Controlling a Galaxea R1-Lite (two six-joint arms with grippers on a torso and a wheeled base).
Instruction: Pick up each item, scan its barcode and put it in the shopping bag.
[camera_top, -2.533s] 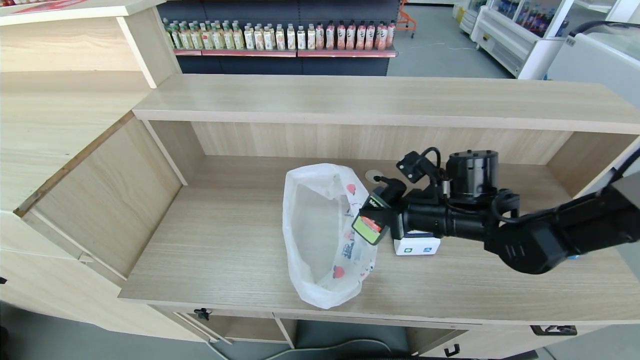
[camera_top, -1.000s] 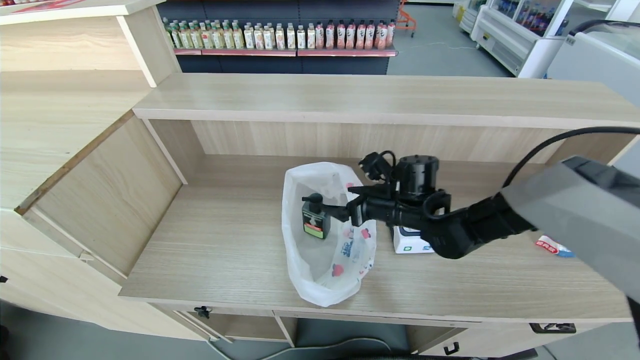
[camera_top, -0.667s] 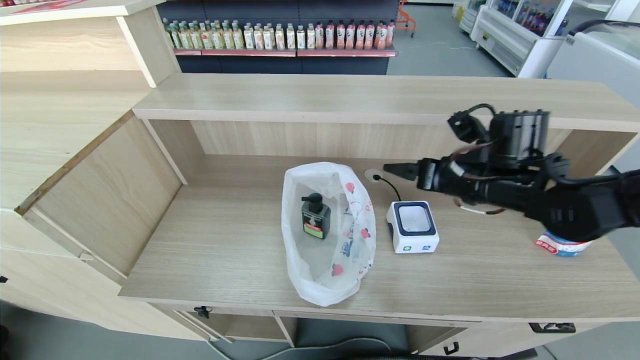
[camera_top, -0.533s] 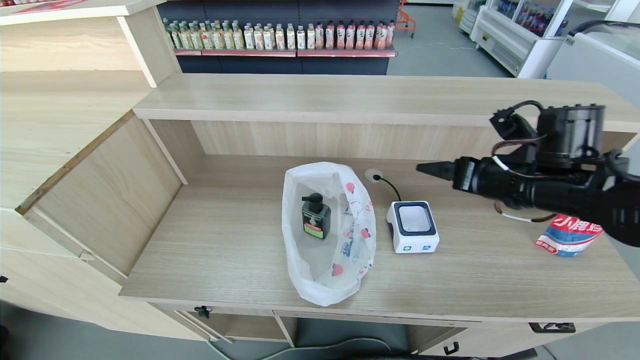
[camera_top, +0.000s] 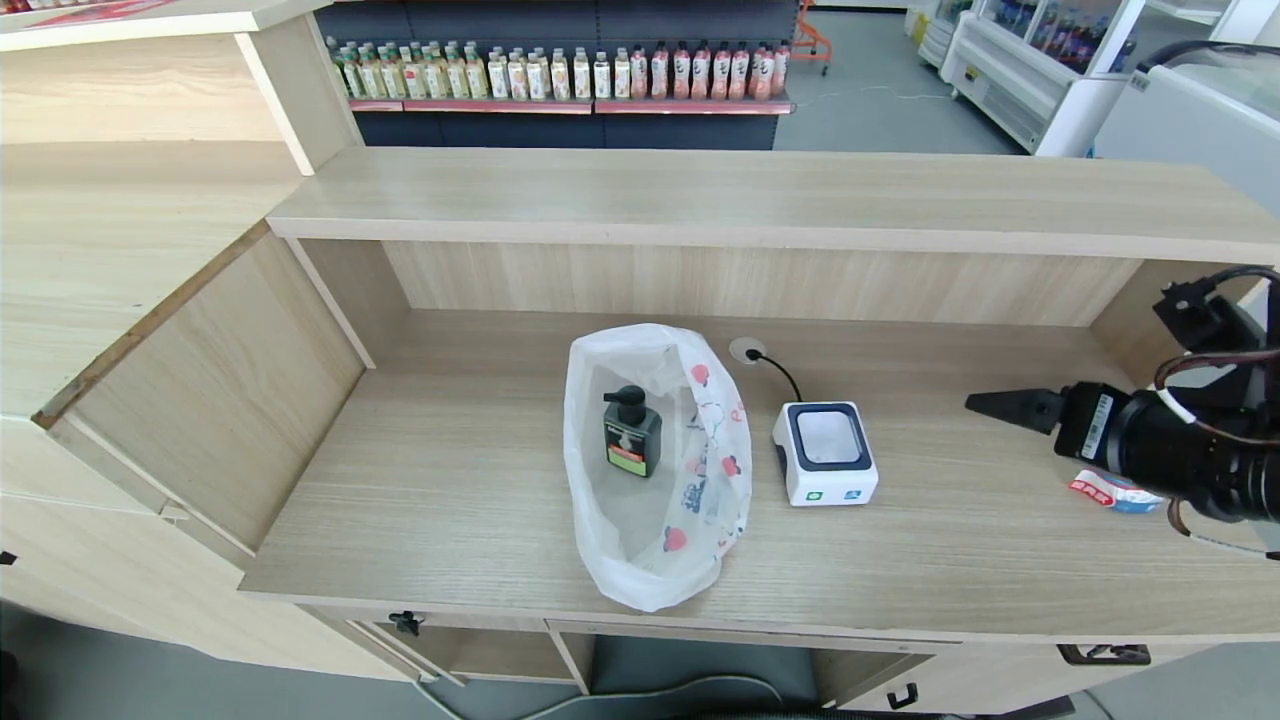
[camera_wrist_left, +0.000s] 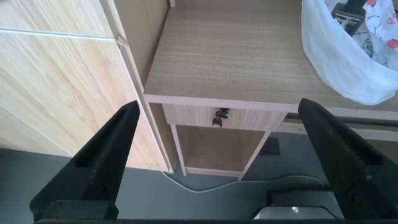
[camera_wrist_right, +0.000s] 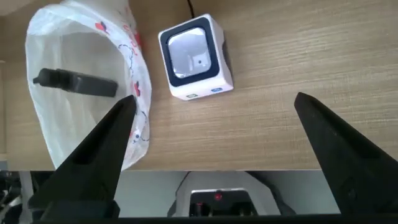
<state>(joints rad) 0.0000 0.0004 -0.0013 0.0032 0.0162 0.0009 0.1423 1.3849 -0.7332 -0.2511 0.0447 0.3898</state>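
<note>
Pale woodgrain counter (camera_top: 450, 480) lies under the right claw (camera_wrist_right: 214, 98), its fingers spread wide, empty. To its left, a crinkly white shopping bag (camera_top: 610, 560) gapes for loading; nearer, a boxy scanner (camera_top: 825, 455), glass window up. A squarish dark pump bottle (camera_top: 631, 445) sits inside the bag. A soft packet (camera_top: 1100, 492) waits behind the claw.

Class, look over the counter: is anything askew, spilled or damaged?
Nothing stands out. The bottle is in the bag, the scanner sits flat beside it, and a packet lies on the counter to the right.

Shop: drinks shelf (camera_top: 560, 105), checkout counter (camera_top: 450, 480) w/ scanner (camera_top: 826, 453).
</note>
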